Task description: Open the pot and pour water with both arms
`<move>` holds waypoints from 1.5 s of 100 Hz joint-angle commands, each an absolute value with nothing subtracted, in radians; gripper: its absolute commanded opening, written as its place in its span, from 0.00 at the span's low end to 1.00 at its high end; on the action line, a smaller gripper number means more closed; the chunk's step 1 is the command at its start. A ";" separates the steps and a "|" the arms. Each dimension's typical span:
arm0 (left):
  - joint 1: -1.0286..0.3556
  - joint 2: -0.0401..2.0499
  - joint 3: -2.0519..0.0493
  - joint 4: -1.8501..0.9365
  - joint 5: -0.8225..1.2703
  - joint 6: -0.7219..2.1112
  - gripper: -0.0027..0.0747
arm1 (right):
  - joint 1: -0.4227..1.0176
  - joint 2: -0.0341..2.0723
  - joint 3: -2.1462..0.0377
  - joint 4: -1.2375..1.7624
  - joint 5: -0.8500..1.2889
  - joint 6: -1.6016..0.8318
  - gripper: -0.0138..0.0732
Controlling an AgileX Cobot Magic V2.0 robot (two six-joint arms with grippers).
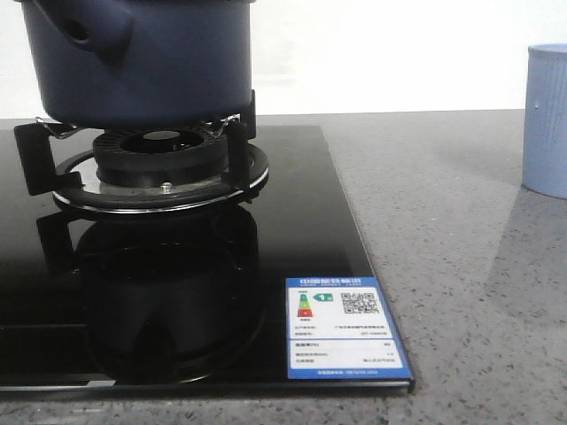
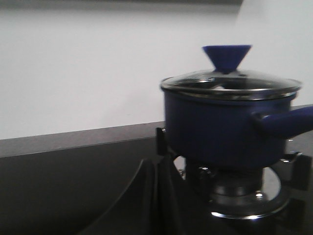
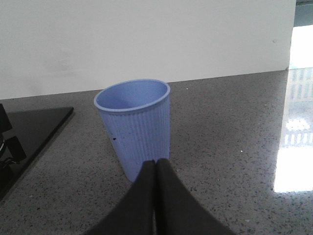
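i see my left gripper (image 2: 157,196) with its dark fingers pressed together, holding nothing, low and just short of the large round dark navy-blue pot (image 2: 227,125). that pot sits on the black gas burner grate (image 1: 146,159) of the glossy black glass hob (image 1: 292,239), its glass lid with blue cone knob (image 2: 226,57) still on. my right gripper (image 3: 155,188) is likewise closed and empty, pointing at the ribbed light blue plastic cup (image 3: 136,125) on the speckled grey countertop (image 3: 230,142).

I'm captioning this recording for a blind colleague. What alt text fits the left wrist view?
A dark navy-blue pot sits on a gas burner, its glass lid still on and topped by a blue cone-shaped knob. The left gripper, its dark fingers pressed together, points toward the pot without touching it, before a pale wall.
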State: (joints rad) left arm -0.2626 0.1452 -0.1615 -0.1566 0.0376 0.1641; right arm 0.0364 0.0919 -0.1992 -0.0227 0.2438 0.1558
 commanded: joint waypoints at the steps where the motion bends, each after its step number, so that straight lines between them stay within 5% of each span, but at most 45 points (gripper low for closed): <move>1: -0.180 0.129 -0.154 -0.130 -0.040 0.132 0.01 | 0.032 0.102 -0.224 -0.026 0.165 0.147 0.08; 33: 0.014 -0.029 0.003 -0.126 -0.053 0.112 0.01 | 0.032 0.102 -0.224 -0.026 0.165 0.147 0.08; 150: 0.014 -0.029 0.013 -0.178 -0.010 0.082 0.01 | 0.032 0.102 -0.224 -0.026 0.167 0.147 0.08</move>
State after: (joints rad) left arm 0.0129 -0.0022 -0.0028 -0.1707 0.0631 0.0937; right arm 0.0364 0.0919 -0.1992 -0.0227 0.2438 0.1558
